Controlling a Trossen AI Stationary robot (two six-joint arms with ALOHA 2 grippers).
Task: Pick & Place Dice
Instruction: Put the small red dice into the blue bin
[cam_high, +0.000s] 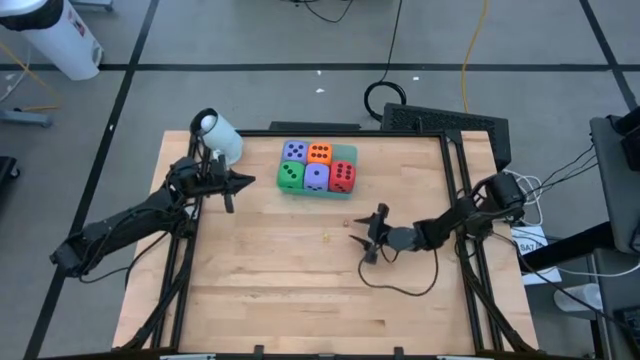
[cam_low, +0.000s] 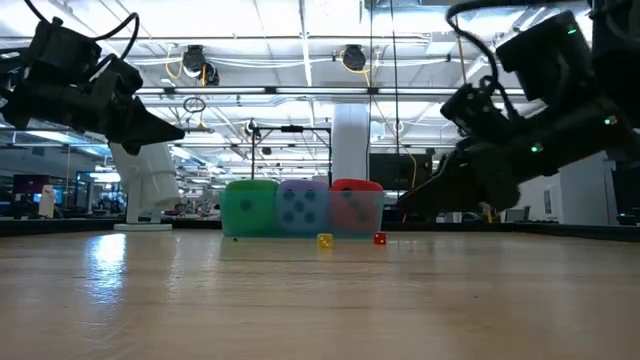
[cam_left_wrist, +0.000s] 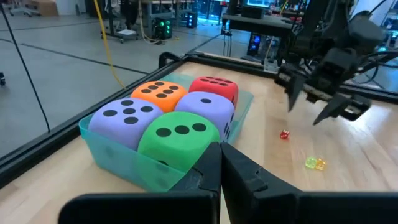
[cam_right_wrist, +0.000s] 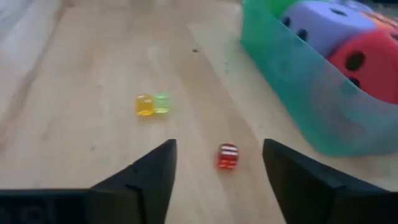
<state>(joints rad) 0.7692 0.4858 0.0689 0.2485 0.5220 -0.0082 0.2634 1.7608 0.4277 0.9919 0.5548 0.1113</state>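
Five soft dice sit packed in the teal tray (cam_high: 348, 156) near the table's far edge: purple (cam_high: 295, 151), orange (cam_high: 320, 153), green (cam_high: 290, 176), purple (cam_high: 317, 178) and red (cam_high: 343, 176). They rest on the tray's floor, side against side. My left gripper (cam_high: 243, 182) is shut, level, just left of the tray and pointing at the green die (cam_left_wrist: 179, 140). My right gripper (cam_high: 370, 237) is open, right of the table's middle and raised above the wood in the low view (cam_low: 405, 205). It points left toward the tiny dice and touches nothing.
Three tiny clear dice lie on the wood between my right gripper and the tray: a red one (cam_right_wrist: 227, 156), and a yellow (cam_right_wrist: 144, 104) and a green one (cam_right_wrist: 161, 103) side by side. A white cylinder (cam_high: 218, 135) stands at the far left. Bare wood fills the near half (cam_high: 300, 300).
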